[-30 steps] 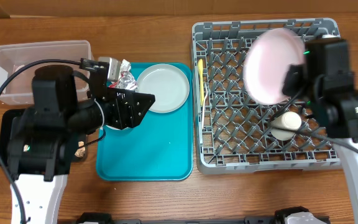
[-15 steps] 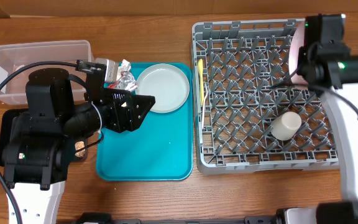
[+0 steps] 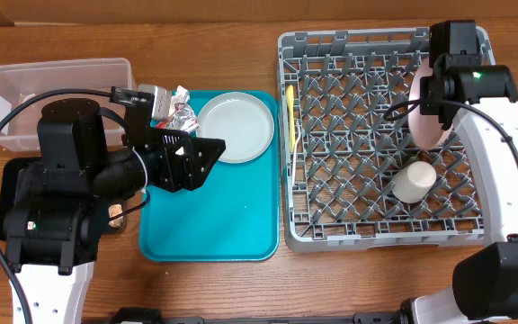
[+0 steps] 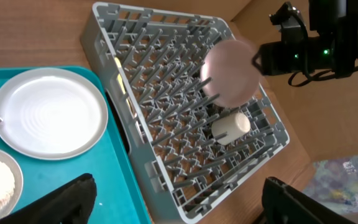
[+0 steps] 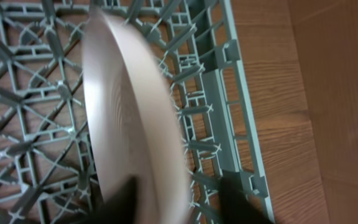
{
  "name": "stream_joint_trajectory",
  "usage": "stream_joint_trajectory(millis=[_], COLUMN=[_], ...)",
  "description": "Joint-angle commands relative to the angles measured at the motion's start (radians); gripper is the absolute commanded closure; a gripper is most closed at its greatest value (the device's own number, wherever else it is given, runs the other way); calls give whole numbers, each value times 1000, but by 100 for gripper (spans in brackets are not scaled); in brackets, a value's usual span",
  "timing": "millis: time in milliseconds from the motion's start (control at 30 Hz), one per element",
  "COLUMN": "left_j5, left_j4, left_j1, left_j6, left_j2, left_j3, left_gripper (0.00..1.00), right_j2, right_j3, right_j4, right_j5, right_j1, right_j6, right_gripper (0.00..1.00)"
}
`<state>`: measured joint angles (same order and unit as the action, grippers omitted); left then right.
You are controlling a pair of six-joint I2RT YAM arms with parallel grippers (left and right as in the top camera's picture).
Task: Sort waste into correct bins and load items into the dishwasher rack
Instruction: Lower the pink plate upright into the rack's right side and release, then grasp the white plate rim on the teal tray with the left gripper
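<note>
My right gripper gapes astride the plate, on edge in the rack; left gripper spread, empty

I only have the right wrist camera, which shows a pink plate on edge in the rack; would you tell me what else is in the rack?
Observer: A white cup lies in the rack near the pink plate.
Operator: Thank you. What waits on the tray?
Observer: A grey plate lies on the teal tray.
Operator: And the left gripper?
Observer: It hangs open above that tray.
</note>
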<state>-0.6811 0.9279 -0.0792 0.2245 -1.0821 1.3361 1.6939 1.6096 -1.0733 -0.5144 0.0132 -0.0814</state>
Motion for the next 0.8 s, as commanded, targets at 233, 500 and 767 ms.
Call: stream_joint_trajectory(millis=[233, 500, 767], left_j5=[-11, 332, 441], left_j4=[36, 167, 159], left_j1=[-2, -14, -150], left_j6=[-31, 19, 120], left_j2=[-12, -97, -390], left_j3=[20, 20, 20], left_gripper=[0, 2, 27], right_j2=[-116, -347, -422], right_j3=[13, 32, 32], right_j4=[4, -43, -121], right_j5=[12, 551, 1011], right_j1=[-1, 0, 0], right_j6=[130, 202, 217], right_gripper=[0, 0, 0])
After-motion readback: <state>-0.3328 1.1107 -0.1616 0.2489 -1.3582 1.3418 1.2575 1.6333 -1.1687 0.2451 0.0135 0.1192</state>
